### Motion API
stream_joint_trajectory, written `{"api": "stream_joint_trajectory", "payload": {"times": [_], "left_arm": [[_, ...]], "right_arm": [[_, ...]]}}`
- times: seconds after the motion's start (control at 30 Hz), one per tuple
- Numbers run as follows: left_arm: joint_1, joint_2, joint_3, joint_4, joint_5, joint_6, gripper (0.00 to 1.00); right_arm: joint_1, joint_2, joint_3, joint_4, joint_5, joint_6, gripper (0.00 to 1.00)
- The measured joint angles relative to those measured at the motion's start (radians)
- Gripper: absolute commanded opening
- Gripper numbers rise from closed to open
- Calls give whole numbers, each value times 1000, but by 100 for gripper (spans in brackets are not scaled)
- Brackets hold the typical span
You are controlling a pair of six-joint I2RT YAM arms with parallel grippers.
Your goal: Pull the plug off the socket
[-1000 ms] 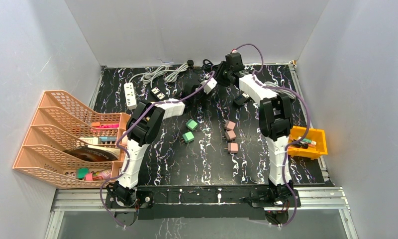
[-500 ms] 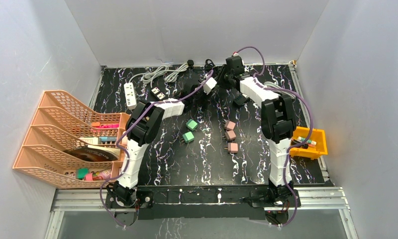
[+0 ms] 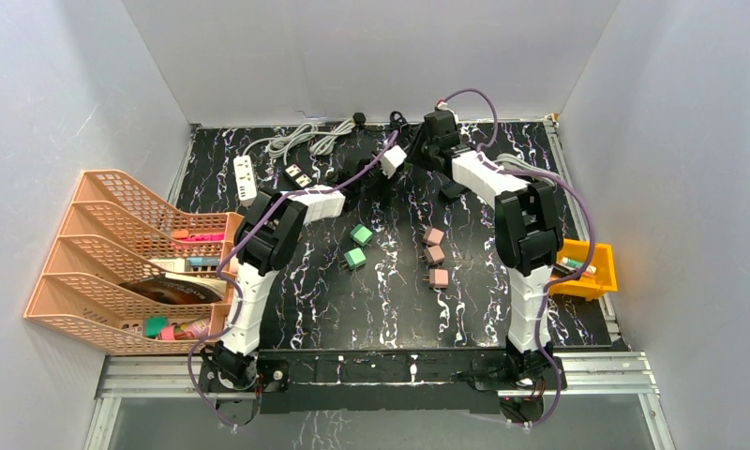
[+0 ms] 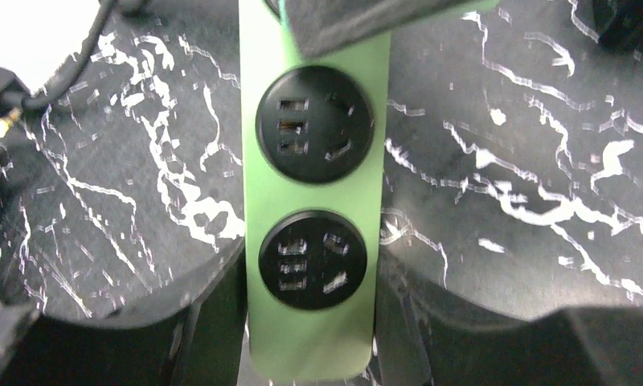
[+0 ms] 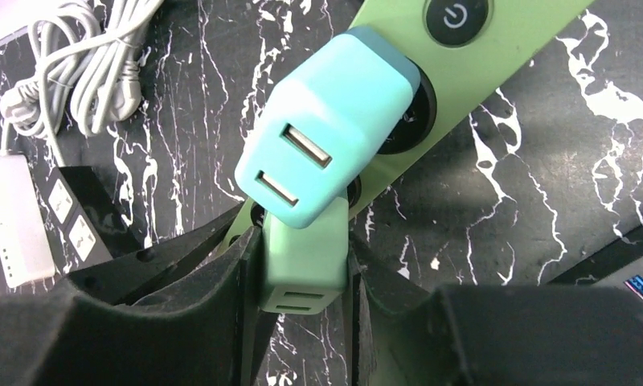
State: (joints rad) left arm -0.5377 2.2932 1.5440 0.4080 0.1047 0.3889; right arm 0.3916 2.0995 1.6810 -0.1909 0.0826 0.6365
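Right gripper [image 5: 302, 281] is clamped on the mint-green plug [image 5: 304, 253], with a dark finger [image 5: 222, 281] pressed on each side of it. The plug sits against the green power strip [image 5: 473, 68], tucked right under a teal USB adapter [image 5: 326, 129] that's in the next socket over. Left gripper [image 4: 306, 322] is squeezed onto the strip's end, two empty round sockets [image 4: 314, 125] just ahead of it. It's all at the far middle of the marble table [image 3: 390, 281].
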Motion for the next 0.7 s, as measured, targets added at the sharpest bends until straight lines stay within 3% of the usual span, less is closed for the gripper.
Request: {"api": "stream_joint_trajectory", "payload": {"times": [0.13,0.23,0.33,0.47,0.53,0.7], "left_arm": [[2,-7,-8,-5,14,-1,0],[2,-11,-11,-8,17,4,0],[2,-18,-29,6,19,13,0],[-5,-19,-52,30,42,23,0],[-7,-19,-57,40,42,26,0],[-5,-20,-56,54,13,19,0]], "right_arm": [[-11,-29,-60,52,-35,8,0],[-46,-37,-84,67,-122,28,0],[-97,-64,-191,195,-290,94,0],[-162,-72,-239,197,-397,162,0],[-161,-74,-233,177,-384,164,0],[-64,-99,-131,38,-161,68,0]]}}
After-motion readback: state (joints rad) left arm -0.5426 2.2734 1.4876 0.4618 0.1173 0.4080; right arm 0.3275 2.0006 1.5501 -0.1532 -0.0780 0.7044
